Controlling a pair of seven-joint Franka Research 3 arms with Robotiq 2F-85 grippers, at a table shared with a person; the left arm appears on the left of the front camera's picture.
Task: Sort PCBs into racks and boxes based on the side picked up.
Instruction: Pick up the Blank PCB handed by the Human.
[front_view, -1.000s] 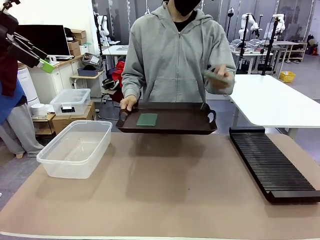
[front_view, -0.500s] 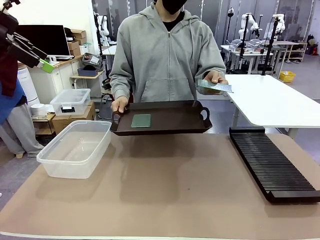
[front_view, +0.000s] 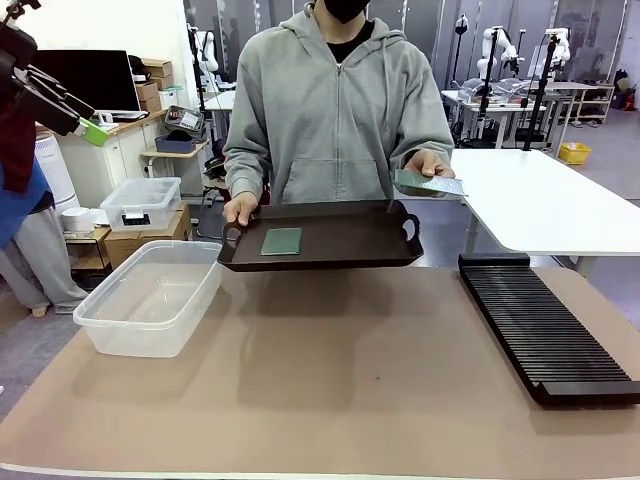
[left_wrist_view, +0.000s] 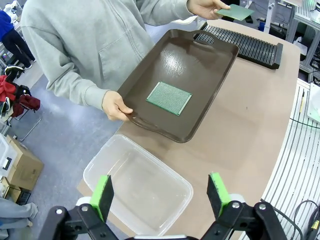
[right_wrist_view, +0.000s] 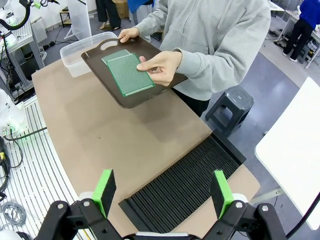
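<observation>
We read the layout as a handover station. The person holds the tray (front_view: 350, 240) by its handle with one hand (front_view: 240, 208) over the far edge of the desk (front_view: 330, 380), level and turned towards us, probably so the boards lie within reach. We cannot tell whether it rests on the edge.

The clear box (front_view: 150, 297) sits by the desk's left edge and the slotted black rack (front_view: 545, 335) runs along the right edge. The middle between them is bare, so each arm seems to have its own destination.

One PCB (front_view: 281, 241) lies flat on the tray's left half. The second PCB (front_view: 430, 183) is pinched at one edge in the person's other hand (front_view: 428, 165), held flat above the tray's right end, perhaps about to be laid down.

Both boards are thin, dark-green rectangles. The wrist views show a fine grid of dots across their upper faces.

The left jaws hang wide apart above the box, and the right jaws hang wide apart above the rack. Neither pair holds anything.
</observation>
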